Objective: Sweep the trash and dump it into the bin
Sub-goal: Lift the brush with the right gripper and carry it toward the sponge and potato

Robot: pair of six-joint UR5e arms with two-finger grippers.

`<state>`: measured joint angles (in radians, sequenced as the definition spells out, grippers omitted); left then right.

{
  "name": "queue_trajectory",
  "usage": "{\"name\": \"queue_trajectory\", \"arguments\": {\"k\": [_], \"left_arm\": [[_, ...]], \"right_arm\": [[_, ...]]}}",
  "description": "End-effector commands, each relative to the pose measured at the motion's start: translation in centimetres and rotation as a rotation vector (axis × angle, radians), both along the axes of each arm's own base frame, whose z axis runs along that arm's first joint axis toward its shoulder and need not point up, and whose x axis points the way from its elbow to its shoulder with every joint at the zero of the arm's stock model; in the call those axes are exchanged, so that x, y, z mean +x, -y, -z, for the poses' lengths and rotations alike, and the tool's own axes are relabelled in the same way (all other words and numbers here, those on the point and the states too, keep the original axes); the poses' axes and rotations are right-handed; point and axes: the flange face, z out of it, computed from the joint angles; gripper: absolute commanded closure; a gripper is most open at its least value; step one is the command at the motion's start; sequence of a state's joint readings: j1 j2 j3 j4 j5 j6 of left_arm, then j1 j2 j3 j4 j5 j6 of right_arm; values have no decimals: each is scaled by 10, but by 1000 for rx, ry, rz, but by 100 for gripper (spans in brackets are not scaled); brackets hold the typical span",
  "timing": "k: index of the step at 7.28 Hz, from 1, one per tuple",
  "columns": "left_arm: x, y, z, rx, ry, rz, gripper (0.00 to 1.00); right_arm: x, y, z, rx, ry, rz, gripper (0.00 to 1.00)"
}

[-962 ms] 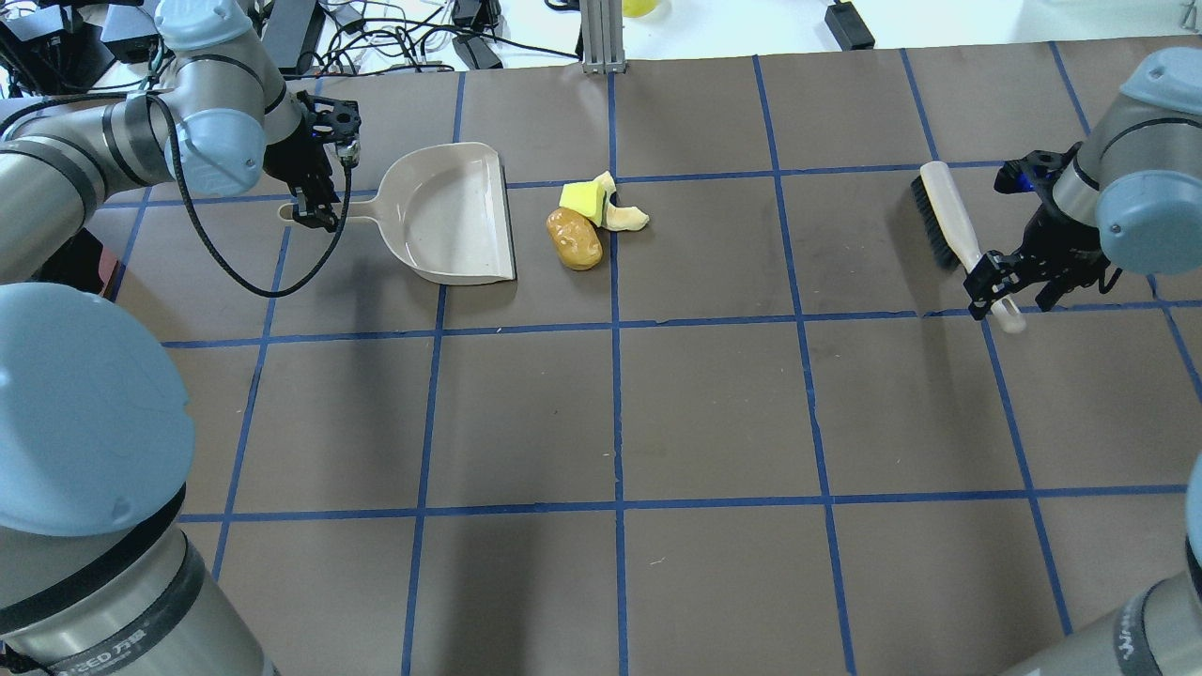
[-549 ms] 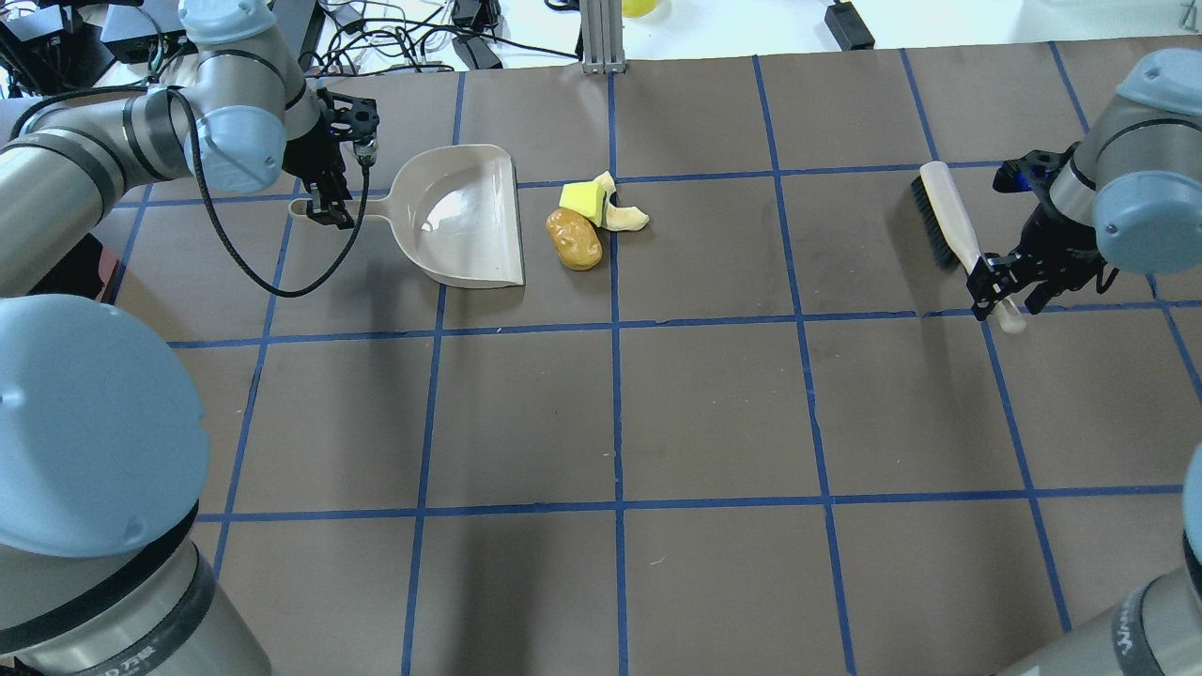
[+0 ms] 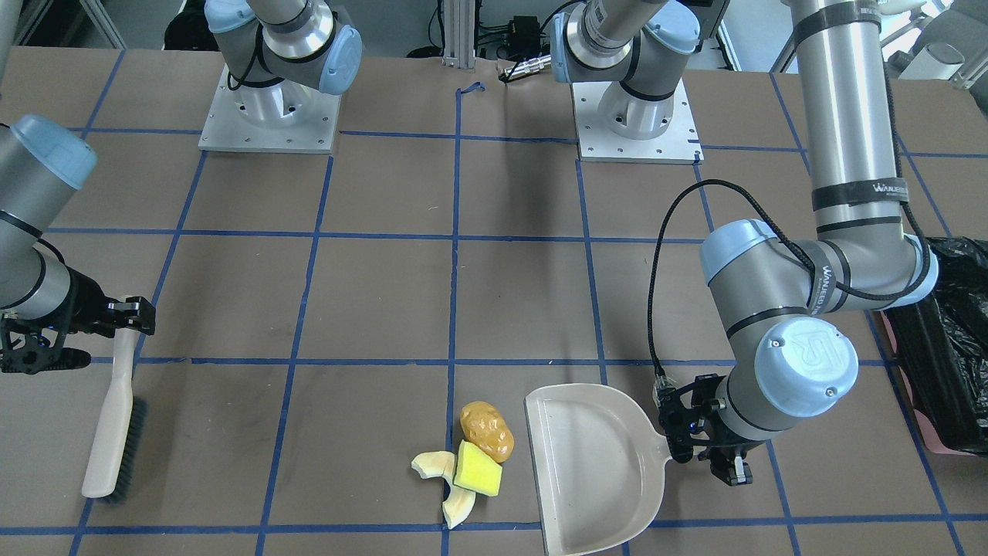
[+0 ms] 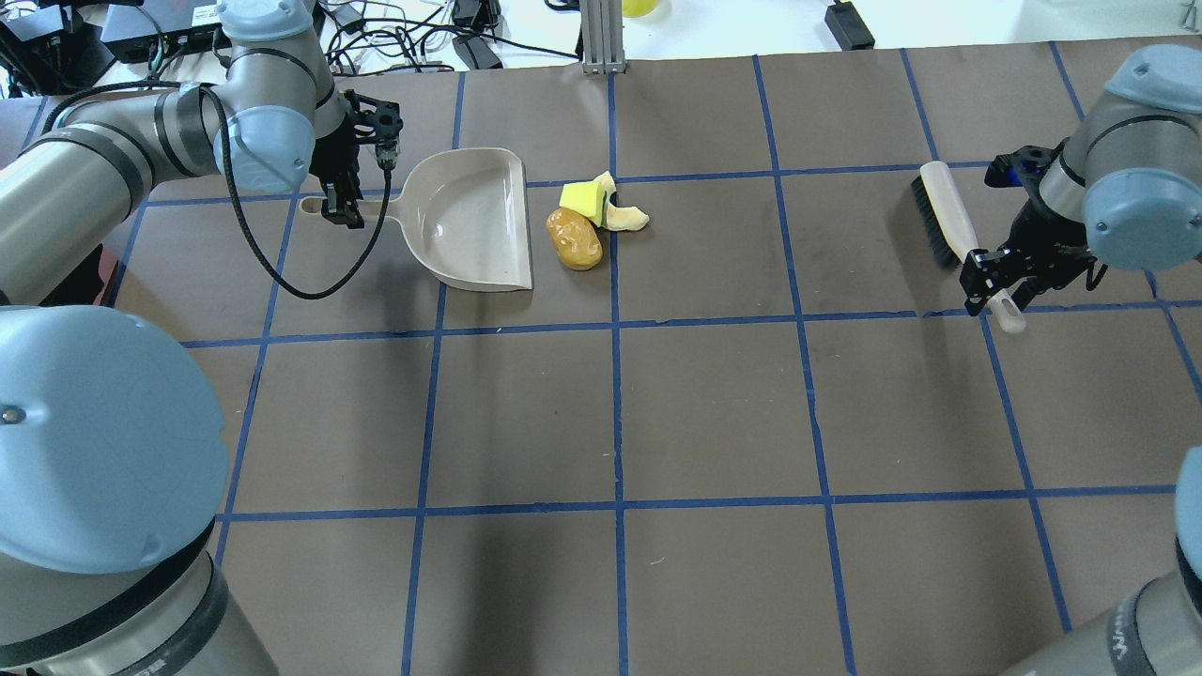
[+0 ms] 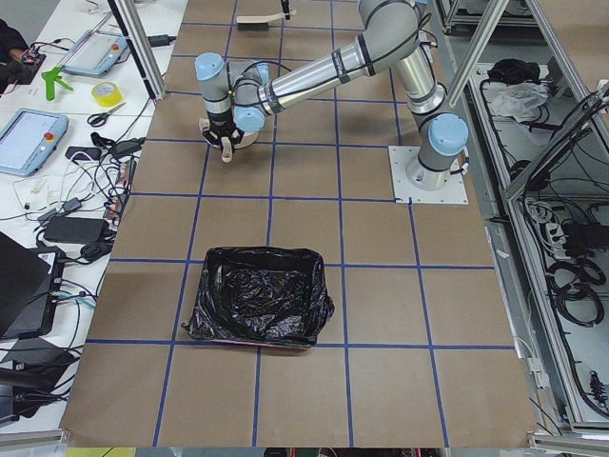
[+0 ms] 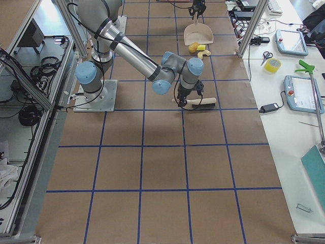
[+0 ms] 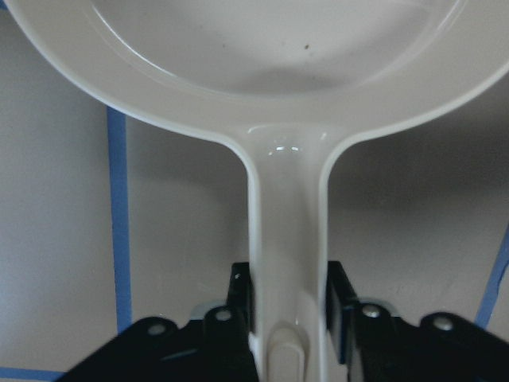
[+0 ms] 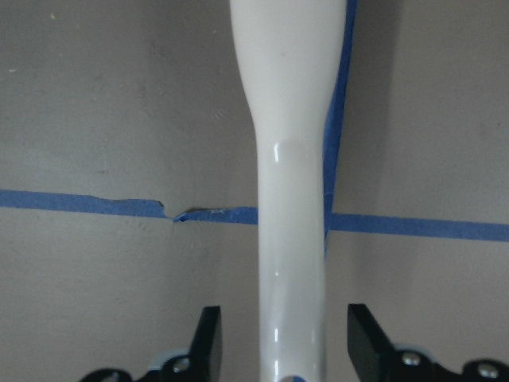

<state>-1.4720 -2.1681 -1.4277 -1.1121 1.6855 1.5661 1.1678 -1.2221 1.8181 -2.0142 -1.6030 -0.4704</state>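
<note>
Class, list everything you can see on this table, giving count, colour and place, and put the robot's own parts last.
dustpan: one, beige, overhead view's far left, mouth toward the trash
brush: one, cream handle, dark bristles, far right
amber-brown lump: one, beside the dustpan's mouth
yellow-green wedge: one, against the lump
rind slices: two, pale cream, by the wedge
bin: one, black-lined, table's left end
table: one, brown, blue grid
left gripper: shut on dustpan handle
right gripper: open around brush handle

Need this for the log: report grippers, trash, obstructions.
Left gripper shut on dustpan handle. Right gripper open, straddling brush handle. Trash piled off dustpan lip, unswept. Nothing between brush and trash.
</note>
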Motion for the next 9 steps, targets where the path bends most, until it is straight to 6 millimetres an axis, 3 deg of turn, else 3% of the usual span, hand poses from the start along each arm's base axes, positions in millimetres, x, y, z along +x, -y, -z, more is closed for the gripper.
{"name": "queue_trajectory", "arguments": {"k": [1,2,5,6,8,9], "left_arm": [[-1,0,0,0,2,4,99],[-1,0,1,2,0,4,99],[-1,0,3,3,0,4,99],[-1,0,2,1,0,2,99],[-2,-1,4,6,0,4,99],[-2,0,4,5,0,4,99]], "right_arm": [[4,2,-1,-3,-3,1,72],[-1,8,-9,-10,-17,-11,100],[-2,11,-20,-21,-27,4,100],[13,11,-27,-18,-20,26,100],[79,15,-34,-12,-28,34,100],[121,14,-41,8,-8,58,100]]}}
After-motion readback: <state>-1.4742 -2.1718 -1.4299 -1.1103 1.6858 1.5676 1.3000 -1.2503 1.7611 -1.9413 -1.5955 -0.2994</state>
